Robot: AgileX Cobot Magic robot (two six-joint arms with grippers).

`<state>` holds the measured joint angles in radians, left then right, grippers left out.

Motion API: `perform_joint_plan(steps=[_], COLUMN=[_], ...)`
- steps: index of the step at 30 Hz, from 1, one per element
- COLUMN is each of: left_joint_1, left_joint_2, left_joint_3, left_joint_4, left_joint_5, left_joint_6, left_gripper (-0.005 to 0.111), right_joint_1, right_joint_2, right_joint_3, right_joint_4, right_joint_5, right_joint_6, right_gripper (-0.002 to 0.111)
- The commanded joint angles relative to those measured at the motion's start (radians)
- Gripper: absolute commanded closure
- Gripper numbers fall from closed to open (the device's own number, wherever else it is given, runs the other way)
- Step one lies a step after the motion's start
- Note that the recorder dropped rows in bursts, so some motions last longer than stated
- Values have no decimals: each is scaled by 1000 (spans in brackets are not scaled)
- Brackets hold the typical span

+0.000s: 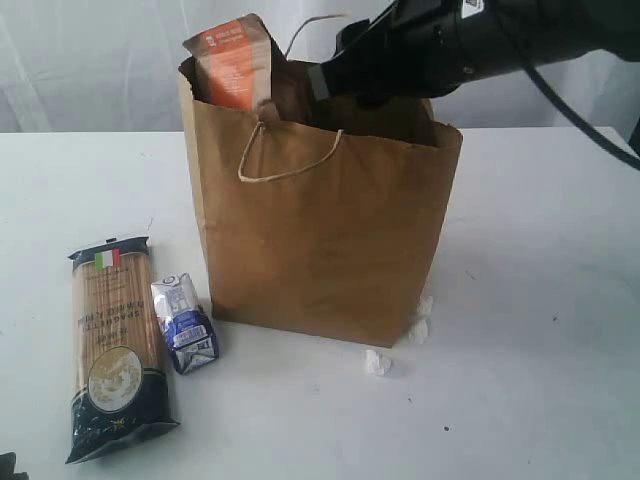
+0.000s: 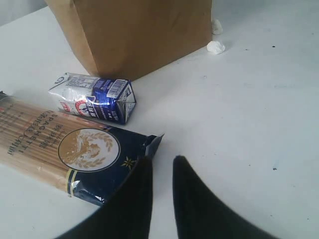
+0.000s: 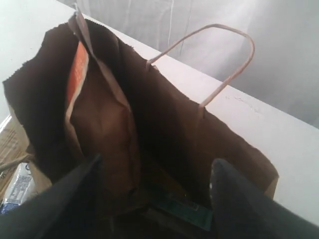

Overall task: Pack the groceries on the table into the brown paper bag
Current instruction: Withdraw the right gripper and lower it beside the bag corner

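My right pincer (image 3: 154, 199) stands open over the brown paper bag (image 1: 330, 240), pouch (image 1: 232, 65) inside. Left pincer (image 2: 162, 184) nearly closed, empty. Spaghetti packet (image 2: 65, 149) lies on the table (image 1: 540, 320) just ahead of it, long axis crosswise; carton (image 2: 94, 97) beyond. Left arm nearer.

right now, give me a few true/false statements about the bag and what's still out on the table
1. The brown pouch sticks up out of the brown paper bag. True.
2. The spaghetti packet is already in the bag. False: it lies on the table.
3. The small carton lies between the packet and the bag. True.
4. The right gripper is over the spaghetti packet. False: it is above the bag's mouth, jaws apart.
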<state>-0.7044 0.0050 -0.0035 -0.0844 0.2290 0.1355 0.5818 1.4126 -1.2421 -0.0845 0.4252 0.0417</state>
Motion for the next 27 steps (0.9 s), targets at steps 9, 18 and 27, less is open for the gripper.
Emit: perform_joint_plan(steps=[9, 18, 27], left_joint_1=[-6, -6, -6], left_joint_2=[-5, -5, -5], left_joint_3=[3, 3, 3], left_joint_4=[-3, -3, -3], left_joint_5=[5, 5, 5], left_joint_6=[-1, -1, -1], left_gripper=[85, 85, 85], right_joint_1=[4, 7, 22], right_joint_2=[-211, -544, -519], right_joint_3=[103, 346, 544], right_joint_4=[-172, -107, 74], right_joint_5=[30, 460, 337], right_joint_6=[68, 111, 92], right_gripper=[52, 52, 53])
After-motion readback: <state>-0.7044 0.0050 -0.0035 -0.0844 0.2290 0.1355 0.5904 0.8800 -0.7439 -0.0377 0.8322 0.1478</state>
